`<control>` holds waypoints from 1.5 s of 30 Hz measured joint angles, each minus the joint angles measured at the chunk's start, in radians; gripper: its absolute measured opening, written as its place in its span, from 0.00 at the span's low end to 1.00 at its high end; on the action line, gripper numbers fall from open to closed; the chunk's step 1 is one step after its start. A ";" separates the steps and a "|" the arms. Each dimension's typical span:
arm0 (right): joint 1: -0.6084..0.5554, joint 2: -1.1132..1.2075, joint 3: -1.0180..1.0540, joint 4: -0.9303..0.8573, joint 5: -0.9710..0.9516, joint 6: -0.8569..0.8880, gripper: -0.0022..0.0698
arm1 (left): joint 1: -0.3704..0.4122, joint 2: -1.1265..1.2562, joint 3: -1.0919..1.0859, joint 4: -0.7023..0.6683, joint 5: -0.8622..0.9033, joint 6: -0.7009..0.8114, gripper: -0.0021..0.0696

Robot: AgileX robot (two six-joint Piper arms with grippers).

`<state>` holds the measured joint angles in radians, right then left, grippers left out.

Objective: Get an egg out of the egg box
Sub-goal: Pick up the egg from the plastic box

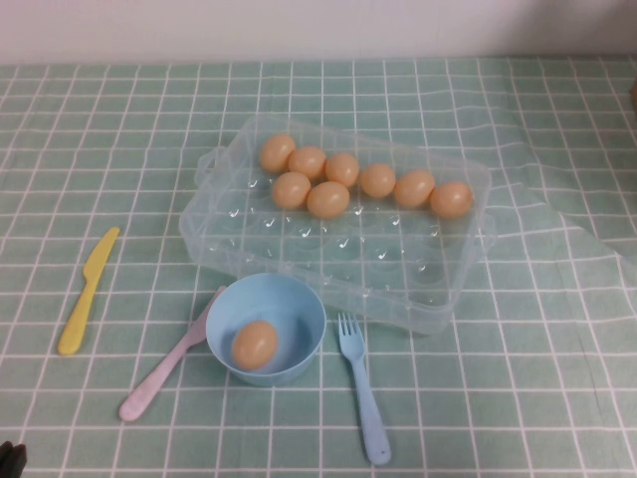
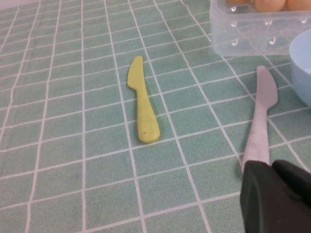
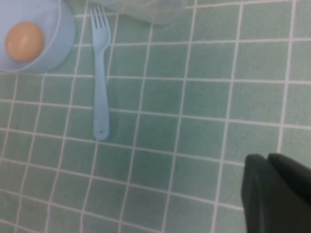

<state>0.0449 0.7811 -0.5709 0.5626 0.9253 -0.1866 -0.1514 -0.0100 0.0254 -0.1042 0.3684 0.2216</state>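
No text or labels can be read anywhere

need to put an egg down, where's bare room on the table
Bare cloth right of the blue fork and egg box, near the shut right gripper. Also left of the yellow knife. Crowded around the bowl. Left gripper shut by the pink knife.

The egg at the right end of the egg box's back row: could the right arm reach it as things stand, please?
Probably yes. That egg lies uncovered in the open egg box, nothing above it. The right tool, shut, is moving above the table by the blue fork; the left tool rests by the pink knife.
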 joint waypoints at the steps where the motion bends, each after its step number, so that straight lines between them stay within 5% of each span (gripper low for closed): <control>1: 0.000 0.052 -0.046 -0.022 0.021 -0.013 0.01 | 0.000 0.000 0.000 0.000 0.000 0.000 0.03; 7: 0.037 0.265 -0.236 -0.068 0.080 -0.071 0.01 | 0.000 0.000 0.000 0.000 0.000 0.000 0.03; 17: 0.343 0.618 -0.591 -0.249 0.092 -0.082 0.01 | 0.000 0.000 0.000 0.000 0.000 0.000 0.03; 24: 0.440 0.832 -0.842 -0.416 0.127 -0.094 0.03 | 0.000 0.000 0.000 0.000 0.000 0.000 0.03; 30: 0.446 0.970 -0.983 -0.449 0.125 -0.227 0.22 | 0.000 0.000 0.000 0.000 0.000 0.000 0.03; 38: 0.442 1.070 -1.007 -0.507 -0.051 -0.386 0.60 | 0.000 0.000 0.000 0.000 0.000 0.000 0.03; 45: 0.410 1.110 -1.008 -0.622 -0.190 -0.390 0.65 | 0.000 0.000 0.000 0.000 0.000 0.000 0.03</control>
<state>0.4548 1.8909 -1.5794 -0.0591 0.7349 -0.5765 -0.1514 -0.0100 0.0254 -0.1042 0.3684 0.2216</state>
